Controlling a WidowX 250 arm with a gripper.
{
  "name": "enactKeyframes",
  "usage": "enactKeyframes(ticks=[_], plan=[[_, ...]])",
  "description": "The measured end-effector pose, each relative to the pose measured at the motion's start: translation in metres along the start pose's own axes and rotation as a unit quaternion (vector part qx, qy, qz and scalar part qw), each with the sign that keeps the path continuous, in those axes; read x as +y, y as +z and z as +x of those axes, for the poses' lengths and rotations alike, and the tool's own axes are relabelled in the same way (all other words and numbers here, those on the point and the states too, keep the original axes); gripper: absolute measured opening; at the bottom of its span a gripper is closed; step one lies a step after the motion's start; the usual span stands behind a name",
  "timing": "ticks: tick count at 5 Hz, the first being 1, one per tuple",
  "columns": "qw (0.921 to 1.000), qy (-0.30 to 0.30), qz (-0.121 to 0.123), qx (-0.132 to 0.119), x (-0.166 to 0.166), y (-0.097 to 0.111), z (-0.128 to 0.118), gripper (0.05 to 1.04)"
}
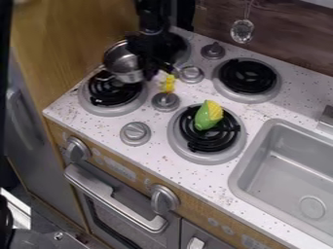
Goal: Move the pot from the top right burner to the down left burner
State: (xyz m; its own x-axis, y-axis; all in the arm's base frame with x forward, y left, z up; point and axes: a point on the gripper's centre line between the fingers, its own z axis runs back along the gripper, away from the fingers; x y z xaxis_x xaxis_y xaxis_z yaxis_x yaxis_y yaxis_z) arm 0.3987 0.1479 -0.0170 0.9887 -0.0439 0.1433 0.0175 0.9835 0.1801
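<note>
In the upper left of the frame, the pot is by the gripper. I can't tell if it grips or lets go. A bad grip could drop the pot.

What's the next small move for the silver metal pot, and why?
Probably ease the pot toward the camera, over the near-left black coil burner: it overlaps only that burner's far edge, most of the coil shows, and the black tool is at the pot's side.
</note>
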Motion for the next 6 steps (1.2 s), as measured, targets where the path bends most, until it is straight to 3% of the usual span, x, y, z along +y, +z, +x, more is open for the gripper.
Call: enactKeyframes(ticks=[1, 3, 4, 5, 6], plan=[[0.9997, 0.006, -0.007, 0.025, 0.001, -0.017, -0.015, 0.077], [0.9977, 0.031, -0.023, 0.055, 0.005, -0.03, -0.033, 0.095], [0.9973, 0.035, -0.032, 0.057, 0.003, -0.032, -0.035, 0.262], [0.9975, 0.019, -0.03, 0.061, -0.004, -0.023, -0.037, 0.548], [0.9992, -0.009, -0.019, 0.033, -0.016, 0.021, -0.018, 0.846]])
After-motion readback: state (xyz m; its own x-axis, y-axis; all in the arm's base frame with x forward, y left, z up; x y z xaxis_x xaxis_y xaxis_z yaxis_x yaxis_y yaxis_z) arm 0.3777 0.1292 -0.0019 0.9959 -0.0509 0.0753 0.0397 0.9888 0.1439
